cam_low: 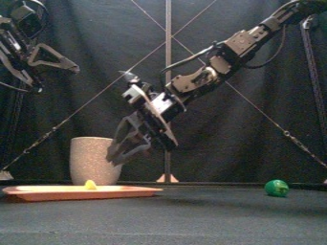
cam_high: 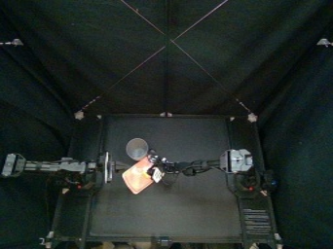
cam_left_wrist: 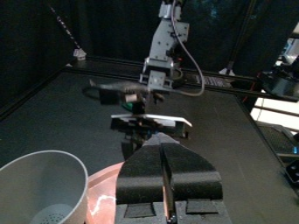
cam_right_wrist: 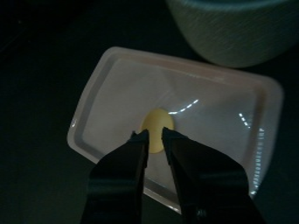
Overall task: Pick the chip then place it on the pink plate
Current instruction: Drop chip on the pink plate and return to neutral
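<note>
A small yellow chip (cam_low: 90,184) lies on the flat pink plate (cam_low: 52,192) at the table's left. In the right wrist view the chip (cam_right_wrist: 156,122) rests near the middle of the plate (cam_right_wrist: 111,83). My right gripper (cam_low: 132,150) hangs open a short way above the plate, holding nothing, with its jaws on either side of the chip in its own view (cam_right_wrist: 156,142). From above, the right arm reaches past the middle to the plate (cam_high: 131,182). My left gripper (cam_left_wrist: 167,171) is shut and empty, raised at the table's left side.
A tall grey speckled cup (cam_low: 95,159) stands just behind the plate; the top view shows this cup (cam_high: 136,148) toward the back. A green ball (cam_low: 274,188) lies at the right about level with the plate.
</note>
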Motion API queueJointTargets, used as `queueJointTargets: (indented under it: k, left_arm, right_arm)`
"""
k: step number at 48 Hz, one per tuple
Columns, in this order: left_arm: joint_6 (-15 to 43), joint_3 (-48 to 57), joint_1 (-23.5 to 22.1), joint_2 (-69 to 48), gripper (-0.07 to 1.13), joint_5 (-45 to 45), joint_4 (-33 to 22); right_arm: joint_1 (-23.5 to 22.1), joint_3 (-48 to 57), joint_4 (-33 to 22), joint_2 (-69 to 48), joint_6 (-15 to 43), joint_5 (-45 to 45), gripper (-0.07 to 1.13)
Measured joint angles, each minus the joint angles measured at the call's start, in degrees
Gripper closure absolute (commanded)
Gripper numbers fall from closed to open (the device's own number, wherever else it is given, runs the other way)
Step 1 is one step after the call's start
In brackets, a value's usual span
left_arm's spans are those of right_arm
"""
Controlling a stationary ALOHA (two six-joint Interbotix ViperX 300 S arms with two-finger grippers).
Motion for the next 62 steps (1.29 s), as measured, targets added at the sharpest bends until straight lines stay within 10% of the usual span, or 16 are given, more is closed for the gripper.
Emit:
queueJointTargets:
  k: [34,62]
  left_arm:
    - [0.0,0.1,0.1,-0.1,1.05,0.3,0.0]
    - [0.1,1.0,0.0,0.0,1.05,0.4,0.3]
  right_arm:
    - [-0.3,37.7,-8.3,-34.3,-0.3,-29.9,0.42]
    - [3.8,46.8,-25.4,-50.9,0.2,-31.2,0.42]
